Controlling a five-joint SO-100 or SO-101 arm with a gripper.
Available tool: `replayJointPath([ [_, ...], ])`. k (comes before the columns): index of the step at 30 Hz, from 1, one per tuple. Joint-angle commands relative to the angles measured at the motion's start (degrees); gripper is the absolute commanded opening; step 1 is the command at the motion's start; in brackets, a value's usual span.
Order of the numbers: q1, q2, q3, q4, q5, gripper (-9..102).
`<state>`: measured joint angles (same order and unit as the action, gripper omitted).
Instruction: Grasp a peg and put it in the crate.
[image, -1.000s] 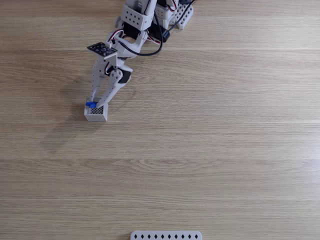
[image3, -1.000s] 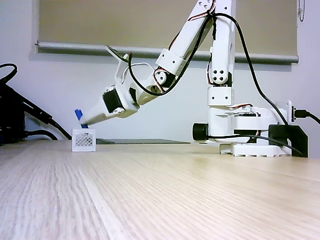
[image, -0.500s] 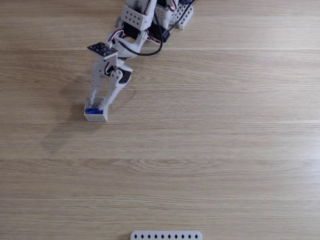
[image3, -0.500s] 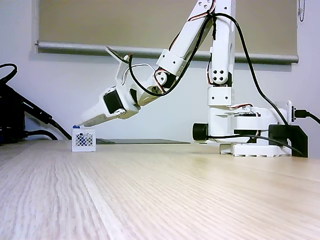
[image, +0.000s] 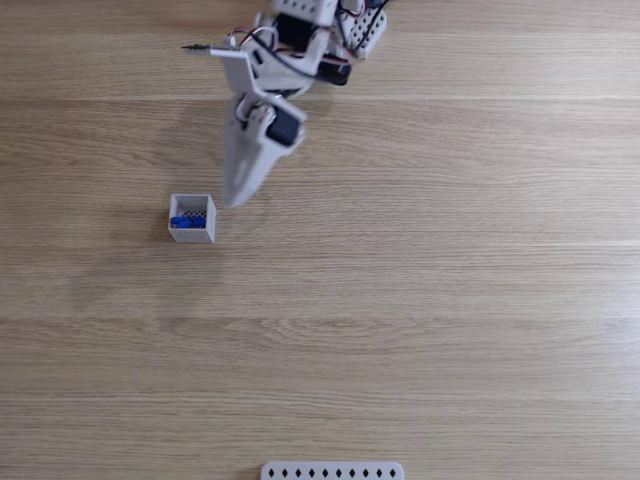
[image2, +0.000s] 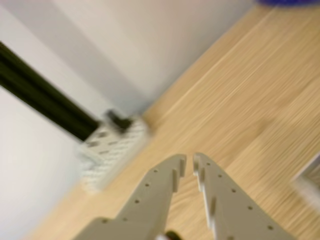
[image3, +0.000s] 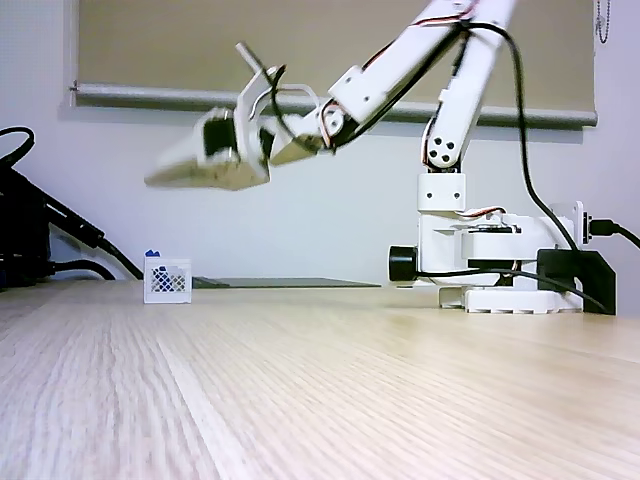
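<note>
Gripper withdrawn from the crate, peg left inside.

Gripper (image: 233, 200) is now seen lifted well clear of the crate (image: 192, 231) and swung to the right in the overhead fixed view, whereas half a second ago its tips were down at the crate's rim. In the wrist view the fingers (image2: 165, 182) are nearly closed, only a narrow slit between them, and nothing is held. The blue peg (image: 187, 221) lies within the crate on its dark mesh floor; from the side fixed view its tip (image3: 151, 254) is seen poking just above the wall (image3: 167, 281). The placing is judged done, and only the retreat is left. A white perforated strip (image: 332, 470) lies untouched at the table's near edge.
</note>
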<state>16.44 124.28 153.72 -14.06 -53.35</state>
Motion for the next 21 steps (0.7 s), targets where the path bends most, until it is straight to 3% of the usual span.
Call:
replayJointPath([
  [1,-4.4,13.5,0.1,10.5,17.4,-1],
  [7,-9.8,29.3,3.0,33.5,38.8,-1],
  [13,-14.9,47.4,7.9,51.3,58.7,0],
  [21,-15.6,64.8,20.0,66.4,61.0,0],
])
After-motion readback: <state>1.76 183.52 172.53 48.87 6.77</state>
